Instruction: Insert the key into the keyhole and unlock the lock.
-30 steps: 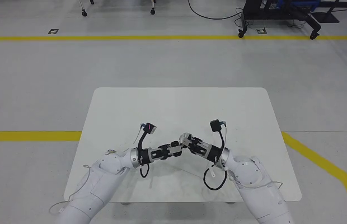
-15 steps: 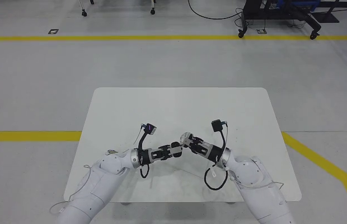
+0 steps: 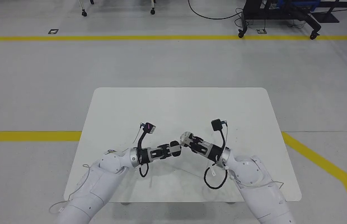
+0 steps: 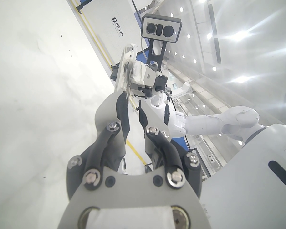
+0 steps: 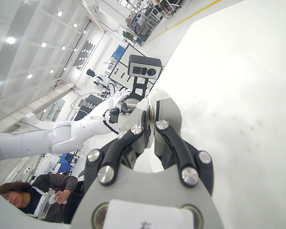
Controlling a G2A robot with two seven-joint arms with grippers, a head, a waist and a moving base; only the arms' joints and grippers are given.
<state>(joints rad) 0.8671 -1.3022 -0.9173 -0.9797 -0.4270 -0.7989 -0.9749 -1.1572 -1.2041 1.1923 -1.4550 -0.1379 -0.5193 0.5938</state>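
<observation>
Position is almost unchanged: right hand (image 3: 187, 138), clenched on a thin piece judged to be the key (image 5: 152, 116), stays tip to tip with left hand (image 3: 174, 147) (grasp cannot be told) above the surface (image 3: 134, 106), so insertion looks unfinished.

The key (image 4: 128, 84), a thin toothed metal strip seen edge-on, is pinched in the right gripper (image 3: 186, 138) above mid-table, pointing toward 10 o'clock.

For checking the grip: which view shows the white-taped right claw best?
Left wrist view: the white-taped right claw is near, seen from its front. Top view shows it tiny; right wrist view, its back.
</observation>
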